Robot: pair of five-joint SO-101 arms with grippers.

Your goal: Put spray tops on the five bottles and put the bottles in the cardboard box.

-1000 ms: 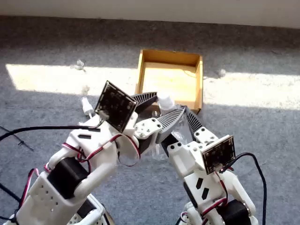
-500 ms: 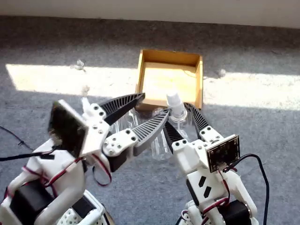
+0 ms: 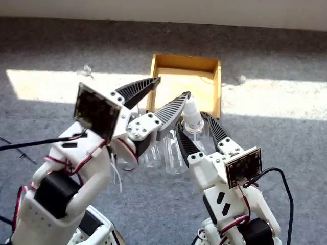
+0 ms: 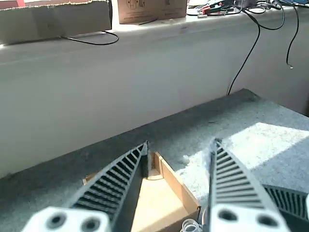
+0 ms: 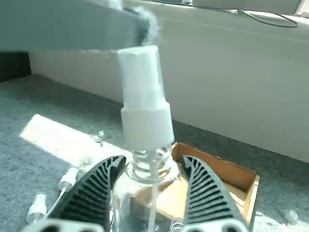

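My right gripper (image 3: 194, 126) (image 5: 153, 163) is shut on a clear bottle (image 5: 145, 181), held upright just in front of the cardboard box (image 3: 186, 84). A white spray top (image 3: 191, 111) (image 5: 145, 111) sits on the bottle's neck, its tube hanging inside. My left gripper (image 3: 172, 88) (image 4: 180, 143) is open and holds nothing. It hovers above and to the left of the spray top, over the near edge of the box (image 4: 159, 203). One of its fingers (image 5: 72, 24) crosses over the spray top in the right wrist view.
Two more clear bottles (image 3: 173, 153) (image 3: 151, 154) without tops stand on the grey carpet between the arms. Loose spray tops (image 5: 67, 179) (image 5: 36, 203) lie on the carpet to the left. Small bits (image 3: 86, 70) (image 3: 241, 79) lie beside the box.
My left gripper pulled back and then rose toward the box. The top stays on the bottle held by my right gripper, which barely moved.
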